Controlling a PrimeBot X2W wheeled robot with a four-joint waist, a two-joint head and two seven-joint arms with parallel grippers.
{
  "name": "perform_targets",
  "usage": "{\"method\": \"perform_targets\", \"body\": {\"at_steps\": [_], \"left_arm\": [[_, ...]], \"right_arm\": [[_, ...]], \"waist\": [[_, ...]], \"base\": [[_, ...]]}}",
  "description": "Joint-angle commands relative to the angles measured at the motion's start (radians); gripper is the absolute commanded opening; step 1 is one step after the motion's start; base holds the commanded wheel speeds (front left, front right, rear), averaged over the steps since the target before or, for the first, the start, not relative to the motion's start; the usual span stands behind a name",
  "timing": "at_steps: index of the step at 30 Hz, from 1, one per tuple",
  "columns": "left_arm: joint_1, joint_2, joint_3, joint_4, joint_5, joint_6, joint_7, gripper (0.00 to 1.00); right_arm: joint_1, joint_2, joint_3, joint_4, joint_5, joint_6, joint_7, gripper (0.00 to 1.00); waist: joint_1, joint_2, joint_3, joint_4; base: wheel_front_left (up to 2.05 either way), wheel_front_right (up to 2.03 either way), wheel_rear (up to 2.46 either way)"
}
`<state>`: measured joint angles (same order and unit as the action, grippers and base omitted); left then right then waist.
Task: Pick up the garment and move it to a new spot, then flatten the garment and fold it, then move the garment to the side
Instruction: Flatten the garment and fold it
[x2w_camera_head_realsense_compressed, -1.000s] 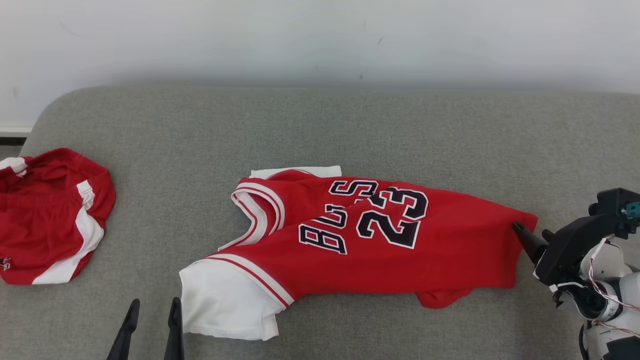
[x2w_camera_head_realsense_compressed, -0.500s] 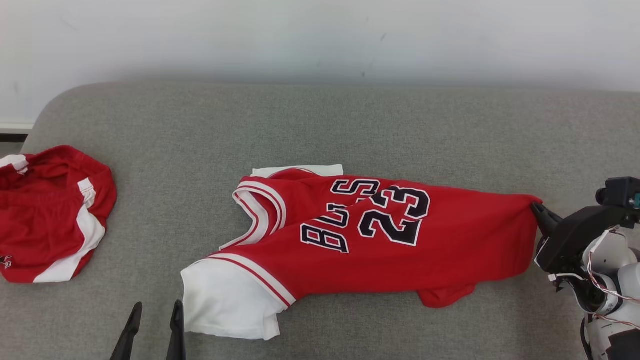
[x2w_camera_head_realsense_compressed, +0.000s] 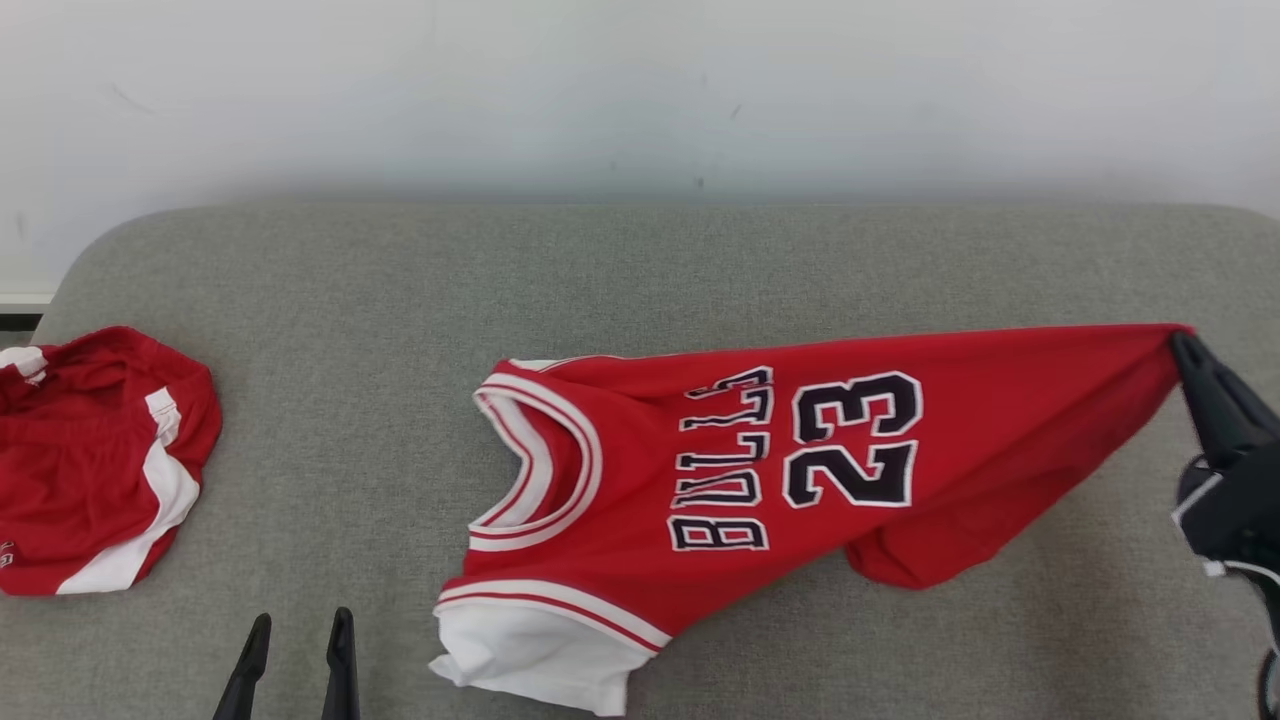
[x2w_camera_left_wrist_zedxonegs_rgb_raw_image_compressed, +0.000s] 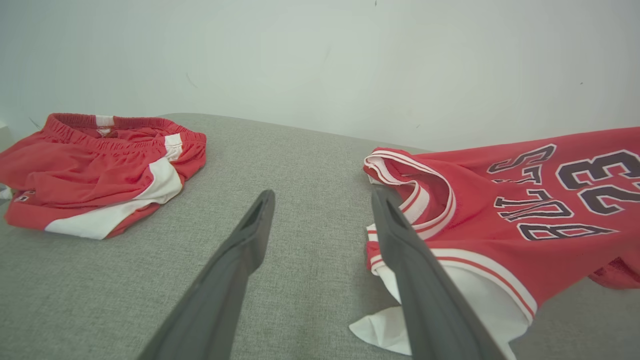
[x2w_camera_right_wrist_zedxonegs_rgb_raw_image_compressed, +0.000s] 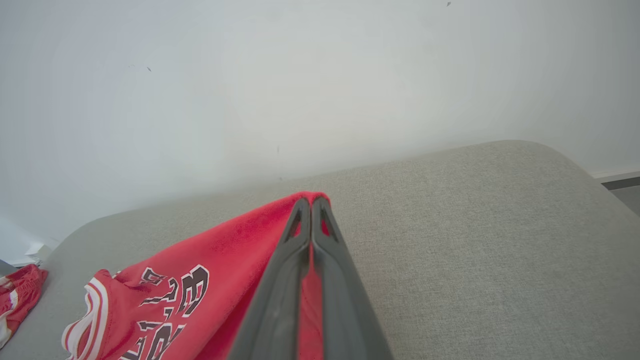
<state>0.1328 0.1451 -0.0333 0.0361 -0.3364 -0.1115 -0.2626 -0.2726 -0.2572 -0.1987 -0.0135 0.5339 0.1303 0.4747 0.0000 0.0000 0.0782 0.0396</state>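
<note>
**Right jaws:** clenched, the two dark fingers (x2w_camera_right_wrist_zedxonegs_rgb_raw_image_compressed: 272, 305) pressed flat together on a hem corner of the red jersey (x2w_camera_head_realsense_compressed: 770, 450), with red cloth showing between and beside them. In the head view this pinched corner sits at the far right, raised off the bench (x2w_camera_head_realsense_compressed: 350, 330).

**Jersey:** it stretches leftward from the held corner in a taut upper edge. The lettering "BULLS" and "23" faces up. The white-and-red trimmed neck opening lies toward the left, resting on the bench. A white sleeve (x2w_camera_head_realsense_compressed: 540, 660) lies at the near edge, below the neck opening. A loose red fold hangs under the numerals on the right half.

**Left jaws:** released, the fingers (x2w_camera_left_wrist_zedxonegs_rgb_raw_image_compressed: 235, 270) parted with nothing between them. They stand at the lower left of the head view, near the white sleeve but apart from it. In the left wrist view one finger crosses in front of the jersey's neck opening.

**Surroundings:** red shorts (x2w_camera_head_realsense_compressed: 90, 470) with white side stripes lie crumpled at the bench's far left, well apart from the jersey. A pale wall (x2w_camera_head_realsense_compressed: 640, 90) rises behind the grey fabric-covered bench.
</note>
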Motion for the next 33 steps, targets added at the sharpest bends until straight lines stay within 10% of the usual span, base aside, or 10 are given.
{"method": "perform_targets", "body": {"at_steps": [1, 12, 20, 33], "left_arm": [[0.003, -0.005, 0.003, -0.005, 0.0, -0.001, -0.003, 1.0], [-0.01, -0.027, -0.001, -0.007, 0.011, -0.009, -0.003, 1.0], [-0.04, -0.031, -0.009, -0.005, 0.016, -0.011, -0.003, 1.0], [-0.09, -0.03, -0.034, -0.004, 0.018, -0.019, -0.003, 1.0]], "right_arm": [[0.035, 0.018, -0.032, -0.08, -0.024, 0.001, 0.033, 0.0], [0.151, 0.152, -0.215, -0.413, -0.178, 0.001, 0.258, 0.0], [0.024, 0.125, -0.191, -0.178, -0.2, 0.001, 0.219, 0.0], [-0.354, -0.015, -0.068, 0.419, -0.247, 0.001, -0.197, 0.0]], "waist": [[0.0, 0.0, 0.0, -0.002], [0.0, 0.0, 0.02, 0.023], [0.0, 0.0, 0.059, 0.05], [0.0, 0.0, 0.151, 0.144]], "base": [[0.0, 0.0, 0.0], [0.0, 0.0, 0.0], [0.0, 0.0, 0.0], [0.0, 0.0, 0.0]]}}
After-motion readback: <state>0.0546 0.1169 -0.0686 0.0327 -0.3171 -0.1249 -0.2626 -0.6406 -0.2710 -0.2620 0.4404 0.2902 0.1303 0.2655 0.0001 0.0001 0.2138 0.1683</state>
